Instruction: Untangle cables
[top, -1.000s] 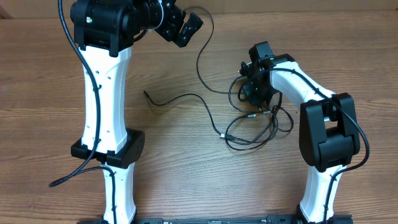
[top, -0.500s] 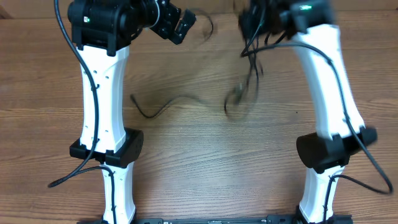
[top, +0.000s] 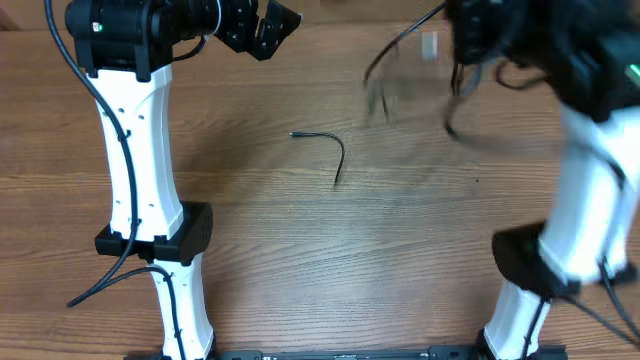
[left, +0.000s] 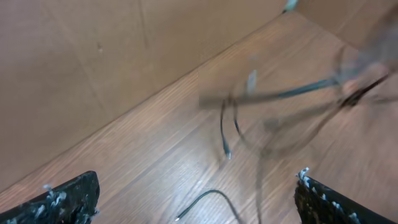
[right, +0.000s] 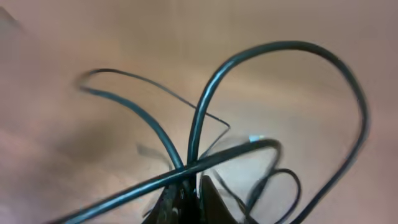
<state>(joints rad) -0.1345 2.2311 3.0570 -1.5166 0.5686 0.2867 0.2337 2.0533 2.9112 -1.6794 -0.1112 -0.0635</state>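
My right gripper (top: 472, 38) is raised high at the back right, blurred by motion, and shut on the black cables (top: 400, 70), which dangle from it in loose loops. In the right wrist view the jaws (right: 193, 198) pinch several crossing strands of the cables (right: 205, 106). One strand end (top: 328, 150) still lies on the wooden table (top: 300, 260) near the middle. My left gripper (top: 268, 24) hovers at the back left, open and empty. Its wrist view shows that strand end (left: 208, 198) low between the fingers (left: 65, 199), and the hanging cables (left: 280, 93) farther off.
A brown panel (left: 93, 56) stands along the table's back edge. Both arm bases (top: 150, 240) sit near the front edge, the right one (top: 530, 260) opposite. A thick arm cable (top: 100, 285) trails off at the front left.
My right arm has swung up and towards the back right, lifting the bundle off the table. Only a short strand end stays on the wood. The left arm has shifted left a little.
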